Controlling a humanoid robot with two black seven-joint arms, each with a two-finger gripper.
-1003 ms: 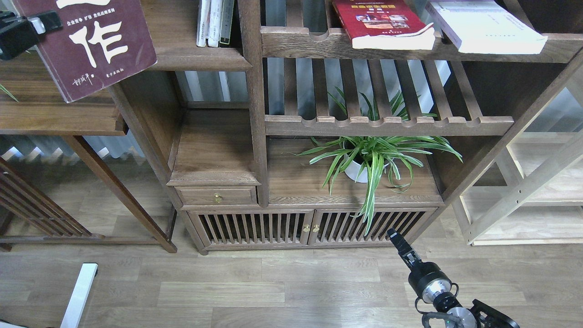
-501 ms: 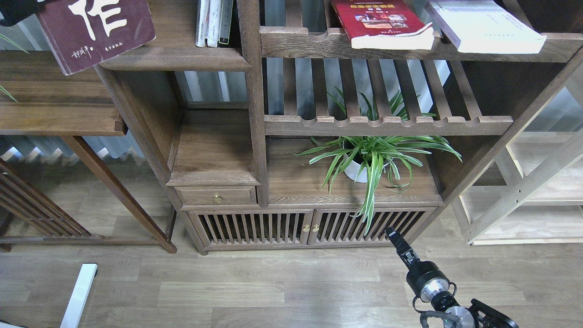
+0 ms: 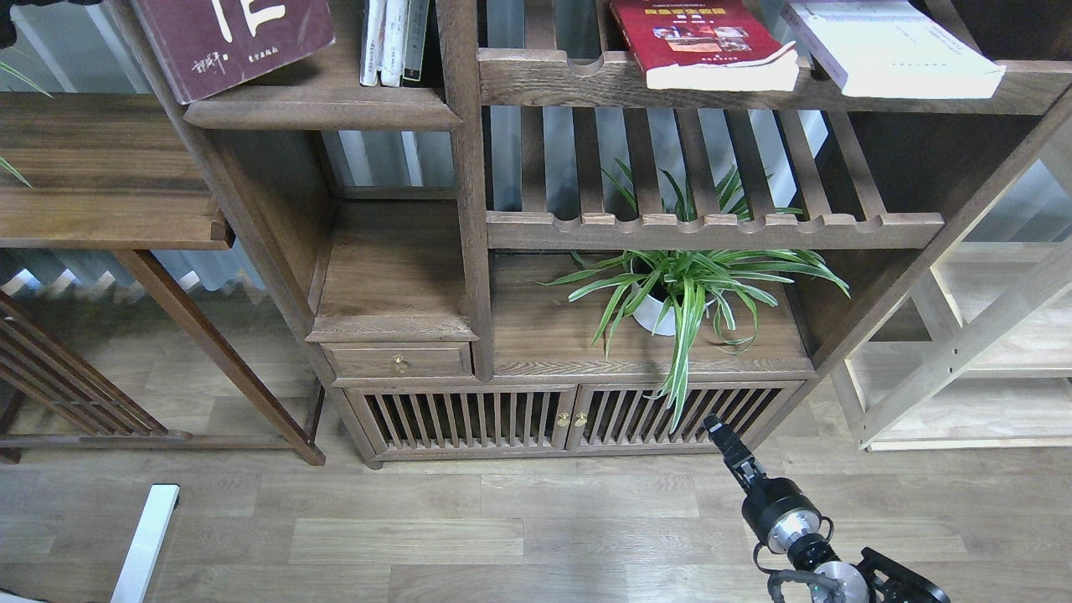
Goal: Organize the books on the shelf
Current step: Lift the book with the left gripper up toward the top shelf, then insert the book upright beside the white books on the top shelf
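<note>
1. The tall dark bookcase [image 3: 469, 209] has several levels, so a book could end up on the wrong one. The target looks to be the narrow solid shelf [image 3: 322, 107] with the moulded front edge at upper left, not the slatted shelf [image 3: 712, 228] beside it.
2. The maroon book [image 3: 239, 38] hangs tilted above that solid shelf, its lower corner at or just above the board and overhanging the left end. Released like this, it would likely tip off to the left. What holds it lies beyond the top edge of the view; the left pincer is out of sight.
3. The red book [image 3: 699, 42] and the white-lavender book [image 3: 892, 46] lie flat on the upper slatted rail, both jutting past its front. A nudge could slide either one off.
4. The thin pale-spined books [image 3: 394, 42] stand upright just right of the maroon book; pushing it in could topple them.
5. The right pincer [image 3: 718, 429] sits low by the spider plant [image 3: 678, 289] and cabinet doors, seen too small to say whether its fingers are apart or together; raising it could snag the leaves.
</note>
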